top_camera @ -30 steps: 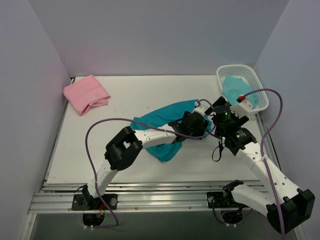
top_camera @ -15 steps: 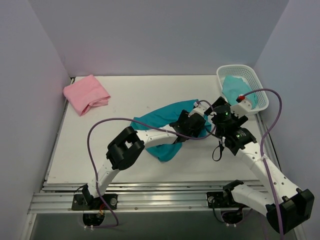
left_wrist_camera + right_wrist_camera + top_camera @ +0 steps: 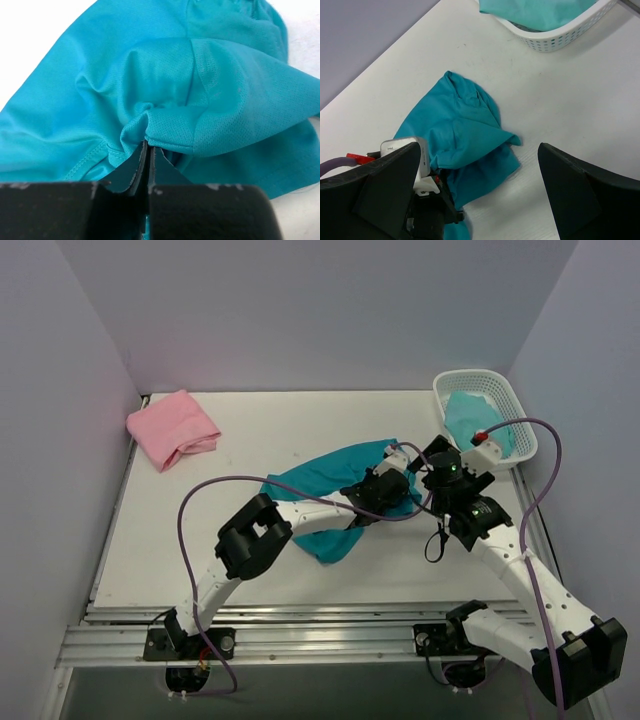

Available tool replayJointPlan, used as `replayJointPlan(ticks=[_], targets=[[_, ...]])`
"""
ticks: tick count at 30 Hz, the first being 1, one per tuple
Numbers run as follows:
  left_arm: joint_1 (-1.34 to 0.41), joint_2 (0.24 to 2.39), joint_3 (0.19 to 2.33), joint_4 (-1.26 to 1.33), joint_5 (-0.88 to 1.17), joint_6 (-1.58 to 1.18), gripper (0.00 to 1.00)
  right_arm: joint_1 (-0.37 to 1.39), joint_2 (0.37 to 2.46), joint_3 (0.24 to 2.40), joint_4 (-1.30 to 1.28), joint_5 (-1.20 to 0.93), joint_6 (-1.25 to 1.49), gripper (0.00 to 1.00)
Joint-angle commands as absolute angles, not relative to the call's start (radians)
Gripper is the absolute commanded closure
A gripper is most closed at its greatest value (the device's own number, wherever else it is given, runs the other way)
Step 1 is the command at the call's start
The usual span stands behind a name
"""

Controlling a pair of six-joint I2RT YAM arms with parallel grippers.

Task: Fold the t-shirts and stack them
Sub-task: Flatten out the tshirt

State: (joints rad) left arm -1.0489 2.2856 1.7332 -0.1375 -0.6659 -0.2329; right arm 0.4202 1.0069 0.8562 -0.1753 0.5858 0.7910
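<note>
The left gripper, its jaws open a moment ago, now pinches a raised fold of the teal t-shirt, which lies crumpled at mid table. Spreading for the fold can likely begin. The right gripper hovers beside it, jaws wide and empty. The pink t-shirt lies at the far-left corner.

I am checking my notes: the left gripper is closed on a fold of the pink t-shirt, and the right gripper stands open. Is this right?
Not quite. The left wrist view shows the left gripper closed on a fold of the teal t-shirt; the pink t-shirt lies apart, far left. The right gripper does stand open.
</note>
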Motion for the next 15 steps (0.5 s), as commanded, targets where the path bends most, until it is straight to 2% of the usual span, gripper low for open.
replayJointPlan(ticks=[1,5,11,15], targets=[[-1.068,2.231,1.704,-0.118,-0.716,-0.216,0.98,0.42,1.015,0.847,-0.129,0.563,0.782,0.0],[-1.077,2.125,1.694,-0.164,-0.768,-0.198,0.98,0.417,1.022,0.841,-0.118,0.552,0.781,0.0],[-1.051,1.8,1.635,-0.207,-0.902,-0.071,0.98,0.417,1.026,0.839,-0.107,0.525,0.773,0.0],[-0.948,1.533,1.553,-0.23,-0.91,-0.066,0.98,0.419,1.029,0.839,-0.101,0.502,0.769,0.0]])
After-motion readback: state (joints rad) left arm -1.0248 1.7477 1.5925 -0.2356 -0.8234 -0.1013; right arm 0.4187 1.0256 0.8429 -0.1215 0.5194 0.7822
